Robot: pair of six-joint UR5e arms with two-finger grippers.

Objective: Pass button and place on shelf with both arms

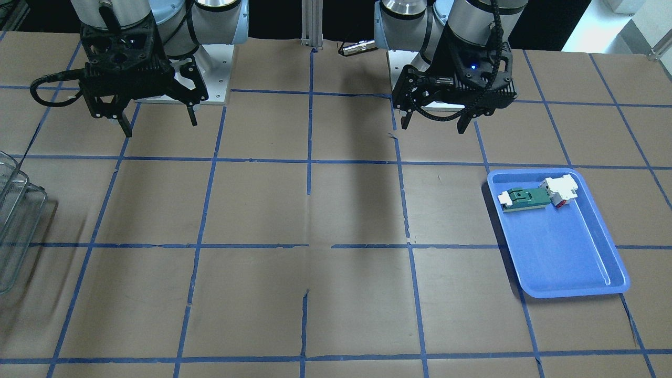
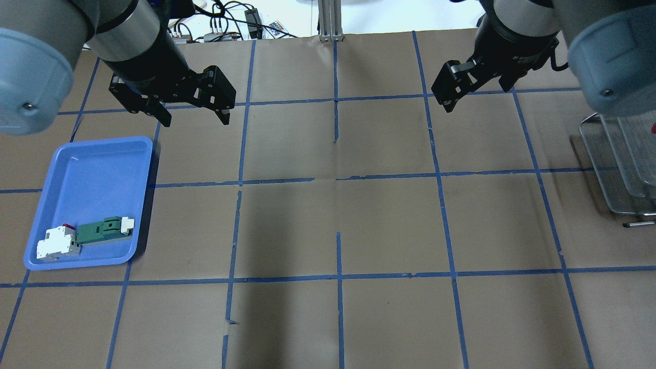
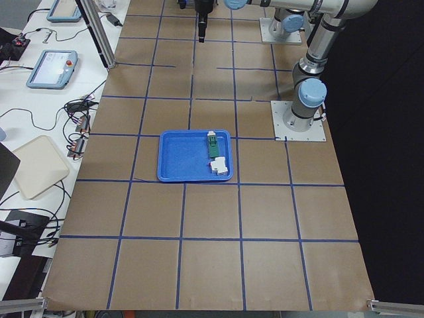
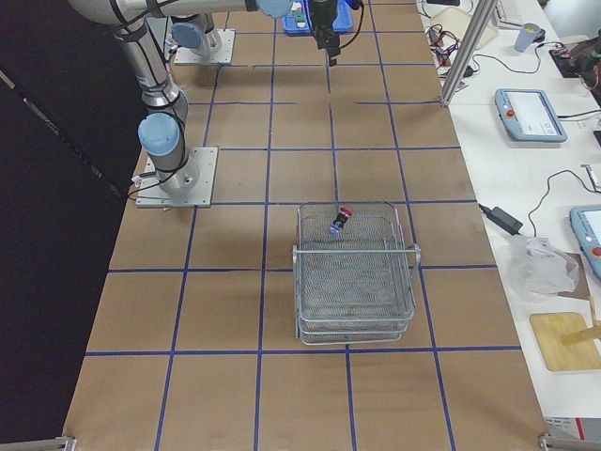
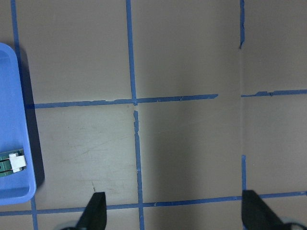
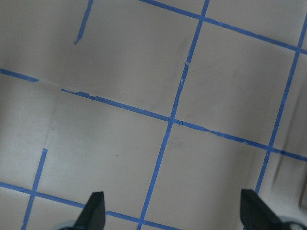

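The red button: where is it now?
Exterior right view: the button lies in the top tier of the shelf, near its far rim, at the table end on the robot's right.

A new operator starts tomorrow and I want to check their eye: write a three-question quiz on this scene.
1. True or false: the small red-capped push-button switch lies inside the silvery wire-mesh shelf.
2. How many parts lie in the blue plastic tray? A one, B two, C four.
3. Fill in: the left gripper and the right gripper are both empty and ____.
Key: 1 true; 2 B, the green-and-white flat part and the white block with a red bit; 3 open.
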